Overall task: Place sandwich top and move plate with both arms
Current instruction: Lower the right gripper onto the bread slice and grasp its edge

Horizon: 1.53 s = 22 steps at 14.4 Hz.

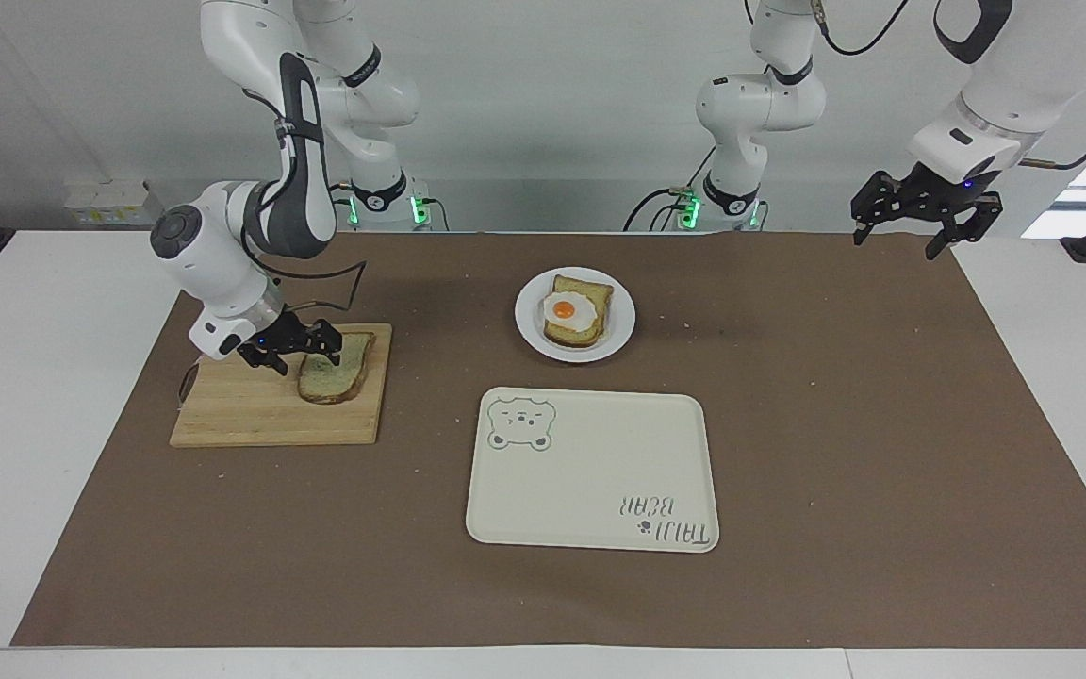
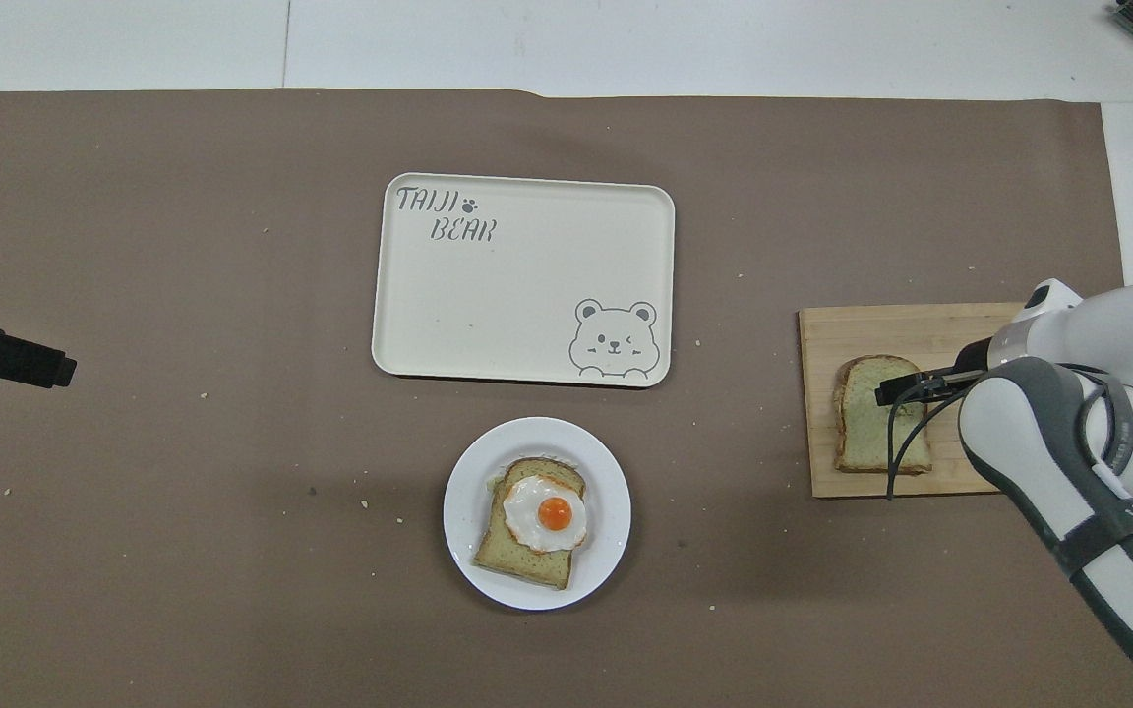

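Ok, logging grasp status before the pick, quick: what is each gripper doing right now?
Right gripper: open, low over the sandwich top on the cutting board, holding nothing.
Left gripper: open, empty, waiting at its end of the table.

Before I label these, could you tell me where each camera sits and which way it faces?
Facing view: high across the table, facing the robots; both arms show, right gripper at the bread slice, left gripper waiting raised.
Overhead view: above the robots' end, looking steeply down; right arm and left gripper tip show.
Shared: plate, tray, cutting board.
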{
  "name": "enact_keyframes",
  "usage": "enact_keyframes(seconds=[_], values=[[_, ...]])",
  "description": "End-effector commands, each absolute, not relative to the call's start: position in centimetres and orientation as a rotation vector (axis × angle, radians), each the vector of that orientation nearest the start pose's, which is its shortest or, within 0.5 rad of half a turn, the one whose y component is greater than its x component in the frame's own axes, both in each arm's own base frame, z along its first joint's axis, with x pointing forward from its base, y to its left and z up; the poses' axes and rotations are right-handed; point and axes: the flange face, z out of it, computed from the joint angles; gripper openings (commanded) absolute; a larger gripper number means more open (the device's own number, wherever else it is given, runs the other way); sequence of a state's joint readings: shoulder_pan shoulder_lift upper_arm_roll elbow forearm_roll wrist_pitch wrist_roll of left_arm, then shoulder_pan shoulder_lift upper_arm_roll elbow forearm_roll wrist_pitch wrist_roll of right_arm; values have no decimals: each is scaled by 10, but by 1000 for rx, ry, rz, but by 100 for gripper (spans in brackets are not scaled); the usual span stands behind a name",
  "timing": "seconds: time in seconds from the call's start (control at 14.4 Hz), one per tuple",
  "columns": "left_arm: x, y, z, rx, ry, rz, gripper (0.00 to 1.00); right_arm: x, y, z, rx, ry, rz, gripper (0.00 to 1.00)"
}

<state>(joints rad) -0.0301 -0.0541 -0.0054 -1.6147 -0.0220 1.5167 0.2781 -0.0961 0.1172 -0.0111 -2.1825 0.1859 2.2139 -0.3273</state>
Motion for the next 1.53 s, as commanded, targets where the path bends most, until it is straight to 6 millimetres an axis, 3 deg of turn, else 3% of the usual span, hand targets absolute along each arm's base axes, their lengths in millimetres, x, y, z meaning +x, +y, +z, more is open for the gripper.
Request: enact_keyframes(seconds=[0.0,0.21,0.49,0.83,0.97,1.32,1.46], values=[[528,-19,633,-3116,504,43,100,532,-55,323,-2959,-152,55,100],[528,-19,633,-3116,504,43,100,525,-56,310,-2967,-145,50,100],[528,-18,633,-3114,504,44,100,523,-55,309,-2966,-145,57,100],[528,-19,633,-3116,504,43,100,522,-55,301,-2963,-141,80,39],[528,-19,633,-3116,504,43,100,522,-55,301,-2963,-114,88,1],[528,-19,633,-3116,504,43,100,524,-56,304,-2959,-113,99,0],[528,-19,633,-3116,504,43,100,532,-55,322,-2949,-128,102,0]])
